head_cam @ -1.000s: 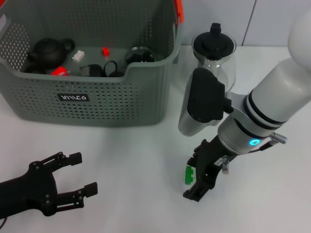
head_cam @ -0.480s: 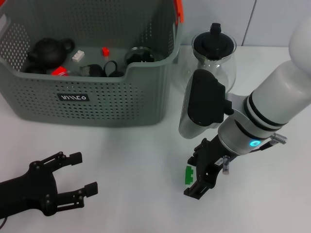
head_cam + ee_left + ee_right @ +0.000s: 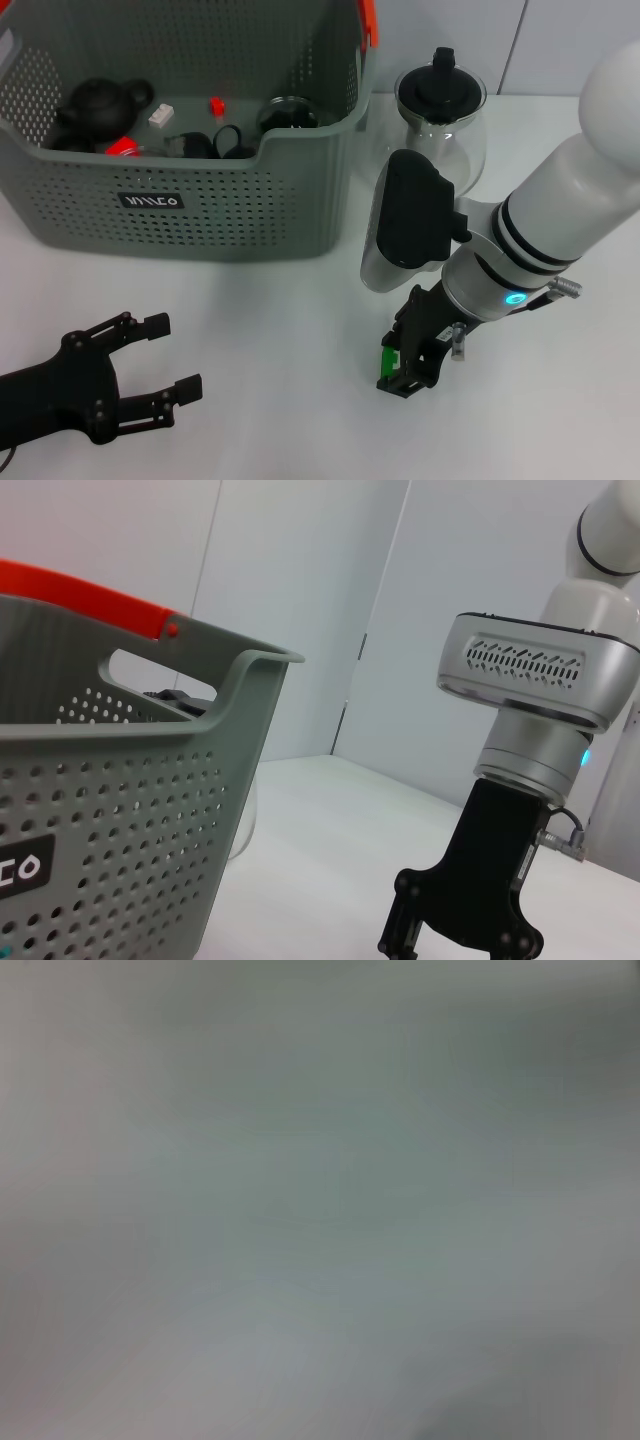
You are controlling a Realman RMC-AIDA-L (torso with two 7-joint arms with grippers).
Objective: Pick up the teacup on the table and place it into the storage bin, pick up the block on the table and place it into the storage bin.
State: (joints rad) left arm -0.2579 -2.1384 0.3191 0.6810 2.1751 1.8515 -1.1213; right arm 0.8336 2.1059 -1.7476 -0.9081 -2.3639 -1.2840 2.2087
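The left gripper [image 3: 165, 360], parked low at the near left of the table [image 3: 270, 340], rests with its black fingers spread wide and nothing between them. Behind it stands the grey perforated storage bin [image 3: 190, 215], already holding a dark teapot [image 3: 95, 105], small red and white pieces and a glass item. To the right, the right gripper [image 3: 403, 362] is down at the tabletop with the small green block [image 3: 386, 358] at its fingertips, well apart from the bin; a glass teapot with a black lid [image 3: 440, 100] stands behind the arm.

The step in hand appears to be grasping the block. A good grip would probably centre the block between the pads, close squarely, then lift straight up high enough to clear the bin's rim.

Whether the fingers have clamped the block cannot be told: the gripper's body covers most of it. The left wrist view cuts the fingertips off, and the right wrist view shows nothing legible. No teacup is visible on the table.
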